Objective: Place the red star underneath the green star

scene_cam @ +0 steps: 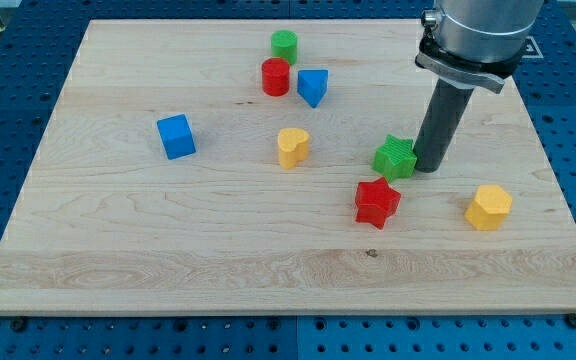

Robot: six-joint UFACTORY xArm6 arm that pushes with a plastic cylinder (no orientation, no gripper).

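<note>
Red star lies near the middle of the wooden board's right half, just below and slightly to the view's left of the green star; the two look almost touching at their nearest points, though I cannot tell whether they meet; by my reading the task is nearly satisfied already. My tip stands just beside the green star on the view's right, seemingly in contact with it or a hair off; there are no fingers on this rod, so nothing is clenched or released, and it grasps nothing.

To finish well, I judge that the rod should leave the green star undisturbed, since any push from this side would slide it toward the view's left and spoil the alignment; better to back away to the right, circle round below, and come to the red star's left flank; a short, gentle nudge toward the view's right would then centre it under the green one.

The yellow hexagonal block sits well to the right, so the detour should pass between it and the stars without clipping either.
</note>
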